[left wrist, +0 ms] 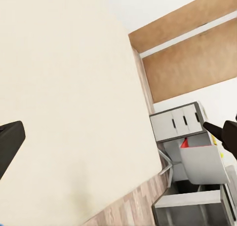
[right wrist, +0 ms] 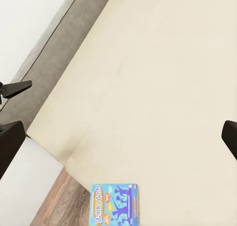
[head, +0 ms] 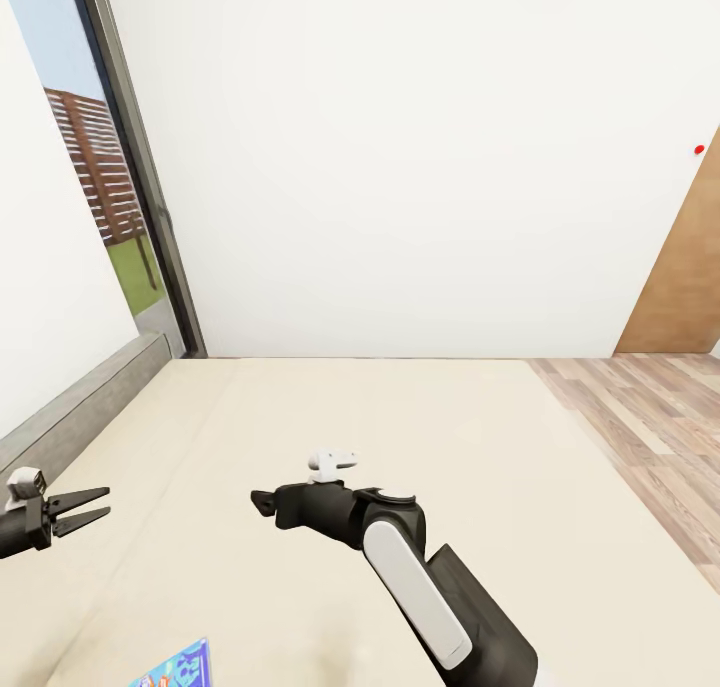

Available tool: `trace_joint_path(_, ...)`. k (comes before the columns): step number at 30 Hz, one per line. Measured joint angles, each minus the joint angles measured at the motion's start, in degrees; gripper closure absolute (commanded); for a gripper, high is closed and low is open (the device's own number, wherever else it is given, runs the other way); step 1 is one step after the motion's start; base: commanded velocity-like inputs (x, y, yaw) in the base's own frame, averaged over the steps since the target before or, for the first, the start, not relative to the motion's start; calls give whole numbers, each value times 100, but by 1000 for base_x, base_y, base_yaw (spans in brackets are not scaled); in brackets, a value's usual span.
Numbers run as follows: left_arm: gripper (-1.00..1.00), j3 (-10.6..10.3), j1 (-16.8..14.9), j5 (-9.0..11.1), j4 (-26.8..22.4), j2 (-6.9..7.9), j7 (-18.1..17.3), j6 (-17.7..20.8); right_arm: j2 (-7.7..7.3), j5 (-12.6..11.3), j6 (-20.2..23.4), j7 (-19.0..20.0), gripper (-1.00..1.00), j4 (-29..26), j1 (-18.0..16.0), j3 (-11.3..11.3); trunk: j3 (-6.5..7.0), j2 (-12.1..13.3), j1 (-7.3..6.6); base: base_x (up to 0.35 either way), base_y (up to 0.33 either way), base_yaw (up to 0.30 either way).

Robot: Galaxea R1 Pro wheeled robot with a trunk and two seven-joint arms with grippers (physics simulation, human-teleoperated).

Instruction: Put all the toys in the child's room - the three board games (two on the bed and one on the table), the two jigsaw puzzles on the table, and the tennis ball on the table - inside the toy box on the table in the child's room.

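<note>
Plain white wall ahead, window w/ a grey frame [head: 140,167] at far left, wood floor [head: 650,417] and a brown door [head: 680,277] to the right. The bed [head: 400,437] takes up most of the head view: bare beige mattress, low grey headboard [head: 80,407] along its left edge.

One blue board game [head: 180,667] lies flat on the mattress at the very near edge, left of centre, mostly cut off by the frame; the right wrist view shows more of it, close to the mattress edge above the floor. No other game visible on the bed from here. In the left wrist view, white drawers [left wrist: 178,120] stand beyond the bed (prob. the table end, can't say more).

Left gripper [head: 85,507] hovers over the left side of the bed near the headboard, fingers wide open, nothing in them. Right gripper [head: 265,504] is out over mid-mattress, pointing left; in the right wrist view its fingers sit far apart at the frame edges, so wide open and empty.

Step in hand, as I judge it: picking up the blue game. Both grippers are beyond it, so next move needs an arm drawn back toward the near edge, jaws lowered over a box edge (flat box, edge grip likely best).
</note>
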Motion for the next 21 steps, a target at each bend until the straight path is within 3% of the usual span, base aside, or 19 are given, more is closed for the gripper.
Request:
trace_joint_path(14, -100, 8, -2, 1, 0, -4, 5, 0, 0, 36, -31, 4, -100, 14, 0, 11, 0, 0, 0, 0, 1, 0)
trace_joint_path(21, -100, 8, -1, 0, -1, -5, 7, -2, 0, 39, -36, 4, -100, 17, 0, 11, 0, 0, 0, 0, 96, 0)
